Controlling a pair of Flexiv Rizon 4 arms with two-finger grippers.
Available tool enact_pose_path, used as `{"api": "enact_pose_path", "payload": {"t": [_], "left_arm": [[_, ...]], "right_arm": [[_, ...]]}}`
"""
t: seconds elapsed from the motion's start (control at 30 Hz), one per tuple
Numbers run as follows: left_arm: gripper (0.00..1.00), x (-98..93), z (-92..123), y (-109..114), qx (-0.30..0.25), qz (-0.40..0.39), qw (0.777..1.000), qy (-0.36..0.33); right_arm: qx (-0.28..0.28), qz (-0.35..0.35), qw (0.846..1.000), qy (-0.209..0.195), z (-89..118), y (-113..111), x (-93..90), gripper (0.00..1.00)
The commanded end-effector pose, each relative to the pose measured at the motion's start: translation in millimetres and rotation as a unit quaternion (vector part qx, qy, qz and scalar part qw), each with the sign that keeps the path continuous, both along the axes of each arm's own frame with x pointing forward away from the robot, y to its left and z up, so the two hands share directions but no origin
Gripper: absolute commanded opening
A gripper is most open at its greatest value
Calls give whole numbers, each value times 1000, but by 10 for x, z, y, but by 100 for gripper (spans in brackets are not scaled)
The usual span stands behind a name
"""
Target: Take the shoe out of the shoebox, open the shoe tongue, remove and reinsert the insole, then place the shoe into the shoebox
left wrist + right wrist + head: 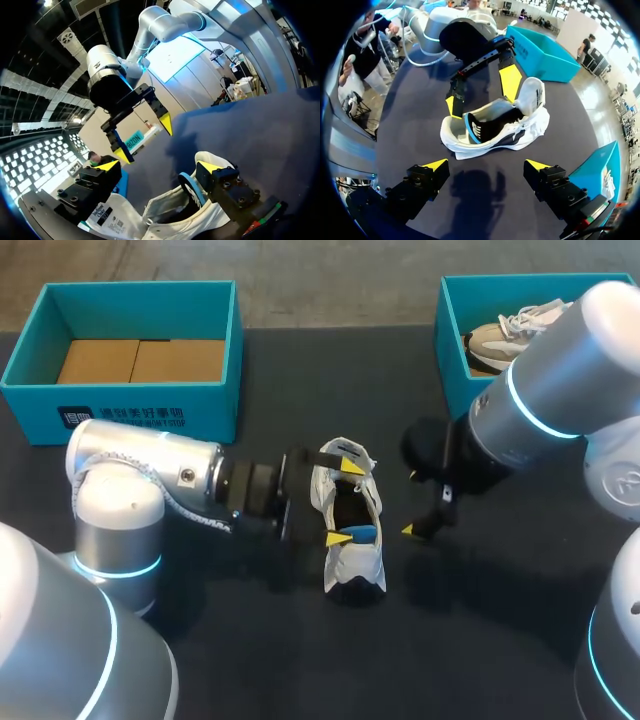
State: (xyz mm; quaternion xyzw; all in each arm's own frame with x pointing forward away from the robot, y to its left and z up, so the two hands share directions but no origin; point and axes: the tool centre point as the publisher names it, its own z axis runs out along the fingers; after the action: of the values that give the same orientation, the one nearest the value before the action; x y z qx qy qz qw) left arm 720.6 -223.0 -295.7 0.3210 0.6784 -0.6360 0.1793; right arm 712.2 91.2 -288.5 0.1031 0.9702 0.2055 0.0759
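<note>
Shoe (355,565) of soft white fabric with a dark opening lies on the matte black table (300,660), between two rigid teal shoeboxes: one (150,405) back-left of the shoe with a cardboard liner, one (450,350) back-right holding a beige sneaker (500,335). The left gripper (345,500) reaches level across the shoe, its fingers spread; the right gripper (413,504) hangs just right of it, tilted down, also spread. From the left wrist, the left gripper (159,167) straddles the crumpled shoe (170,212); contact cannot be told. A blue-edged insole (189,185) curves up there, and the right gripper (144,137) hovers beyond. From the right wrist, the right gripper (486,167) is wide open over bare table short of the shoe (520,135), with the left gripper (480,94) behind it.
</note>
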Motion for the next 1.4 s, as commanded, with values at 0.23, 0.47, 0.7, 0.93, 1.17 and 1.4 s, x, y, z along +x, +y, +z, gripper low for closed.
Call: {"api": "enact_pose_path", "payload": {"t": [0.23,0.47,0.7,0.93,1.17,1.4], "left_arm": [[100,5,238,133,25,-27,999,-7],[40,16,354,278,84,-105,991,-20],[0,34,449,328,137,-172,975,-44],[0,42,455,318,150,-199,967,-57],[0,42,455,318,150,-199,967,-57],[0,42,455,318,150,-199,967,-57]], "right_arm": [[0,2,1000,5,110,-64,-82,100],[4,5,1000,12,100,-87,-88,100],[2,8,1000,15,91,-124,-139,100],[9,11,1000,17,83,-140,-155,100],[13,7,1000,20,45,-131,-170,100],[13,7,1000,20,45,-131,-170,100]]}}
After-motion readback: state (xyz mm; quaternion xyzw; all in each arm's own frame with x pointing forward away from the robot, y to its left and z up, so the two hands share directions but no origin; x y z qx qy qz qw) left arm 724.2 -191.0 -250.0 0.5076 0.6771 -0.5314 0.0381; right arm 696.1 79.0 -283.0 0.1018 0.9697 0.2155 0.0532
